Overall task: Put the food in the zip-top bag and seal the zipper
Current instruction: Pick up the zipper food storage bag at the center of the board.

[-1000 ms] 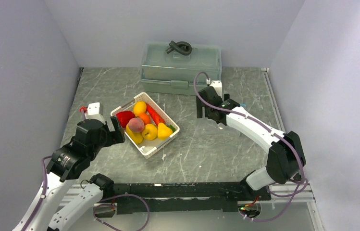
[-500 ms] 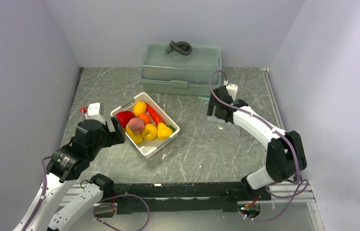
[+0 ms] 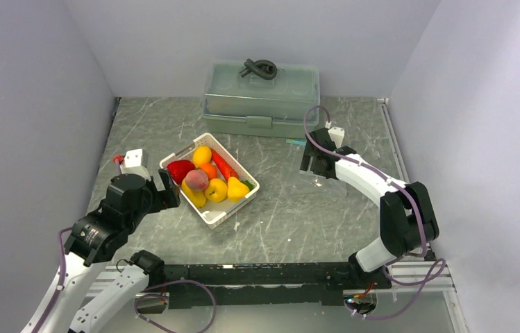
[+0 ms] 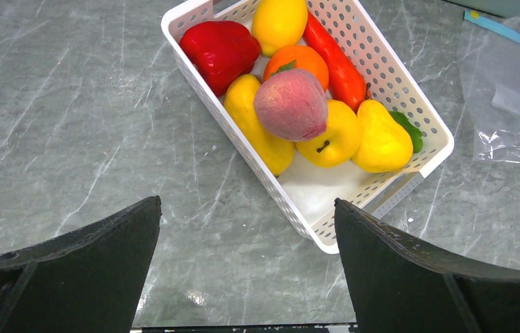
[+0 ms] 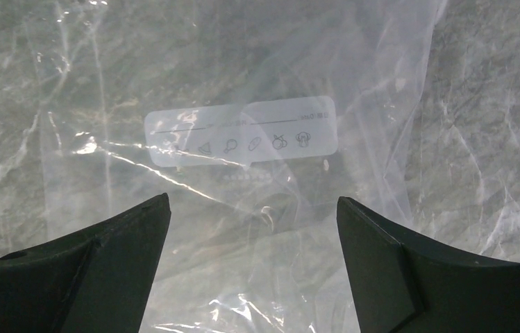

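Observation:
The food (image 3: 208, 180) lies piled in a white lattice basket (image 3: 232, 210): a pinkish peach (image 4: 290, 104) on top of yellow, orange, red and green pieces. My left gripper (image 4: 246, 201) stands open just left of the basket, nothing between its fingers. The clear zip-top bag (image 3: 331, 186) lies flat on the table to the right, and its white label (image 5: 241, 130) shows in the right wrist view. The teal zipper (image 4: 503, 31) runs along the bag's far edge. Directly over the bag, my right gripper (image 5: 253, 198) hangs open and holds nothing.
A grey-green lidded box (image 3: 262, 97) stands at the back with a dark knotted object (image 3: 257, 68) on its lid. Walls close in on the left, back and right. Bare marbled tabletop (image 3: 284, 215) lies between basket and bag.
My right gripper has moved slightly right and toward the front over the bag, then settled lower. The left arm has hardly moved.

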`<state>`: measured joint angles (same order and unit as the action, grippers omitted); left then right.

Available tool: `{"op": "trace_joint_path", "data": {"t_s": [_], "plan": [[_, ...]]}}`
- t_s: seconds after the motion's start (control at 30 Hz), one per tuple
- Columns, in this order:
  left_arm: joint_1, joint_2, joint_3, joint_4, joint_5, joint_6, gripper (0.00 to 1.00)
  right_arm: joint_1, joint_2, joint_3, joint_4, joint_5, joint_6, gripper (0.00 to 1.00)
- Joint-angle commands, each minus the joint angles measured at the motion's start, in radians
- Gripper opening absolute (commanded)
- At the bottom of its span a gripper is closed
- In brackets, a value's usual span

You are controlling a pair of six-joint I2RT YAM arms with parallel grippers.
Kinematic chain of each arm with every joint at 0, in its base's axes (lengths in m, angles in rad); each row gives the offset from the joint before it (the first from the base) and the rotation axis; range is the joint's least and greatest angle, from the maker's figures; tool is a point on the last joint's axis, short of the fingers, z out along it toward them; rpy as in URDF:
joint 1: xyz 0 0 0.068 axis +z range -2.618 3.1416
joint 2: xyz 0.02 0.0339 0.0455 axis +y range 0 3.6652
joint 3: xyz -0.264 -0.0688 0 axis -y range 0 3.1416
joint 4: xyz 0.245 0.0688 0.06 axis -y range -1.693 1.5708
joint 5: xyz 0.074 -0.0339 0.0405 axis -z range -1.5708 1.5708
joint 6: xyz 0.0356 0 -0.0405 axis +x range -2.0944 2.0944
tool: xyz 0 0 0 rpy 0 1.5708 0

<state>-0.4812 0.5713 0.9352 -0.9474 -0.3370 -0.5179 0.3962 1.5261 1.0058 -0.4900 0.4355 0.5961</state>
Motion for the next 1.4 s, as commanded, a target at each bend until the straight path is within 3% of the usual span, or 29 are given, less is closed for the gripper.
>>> {"op": "trace_joint_path", "data": {"t_s": [0.0, 0.13, 0.3, 0.63, 1.07, 1.37], "plan": [[0.003, -0.005, -0.005, 0.033, 0.001, -0.009, 1.0, -0.01, 0.013, -0.015, 0.049, -0.003, 0.015, 0.92], [0.003, -0.005, -0.004, 0.033, 0.001, -0.01, 1.0, -0.013, 0.032, -0.025, 0.06, -0.008, 0.011, 0.82], [0.003, -0.004, -0.004, 0.032, -0.003, -0.01, 1.0, -0.015, 0.039, -0.033, 0.073, -0.017, 0.008, 0.6], [0.003, 0.0, -0.004, 0.032, -0.003, -0.01, 1.0, -0.018, 0.037, -0.035, 0.073, -0.029, -0.005, 0.0], [0.004, -0.003, -0.006, 0.038, 0.011, -0.004, 1.0, -0.01, -0.167, -0.087, 0.088, -0.099, -0.088, 0.0], [0.005, 0.011, -0.003, 0.043, 0.024, 0.007, 1.0, 0.072, -0.342, -0.08, 0.046, -0.083, -0.163, 0.0]]}}
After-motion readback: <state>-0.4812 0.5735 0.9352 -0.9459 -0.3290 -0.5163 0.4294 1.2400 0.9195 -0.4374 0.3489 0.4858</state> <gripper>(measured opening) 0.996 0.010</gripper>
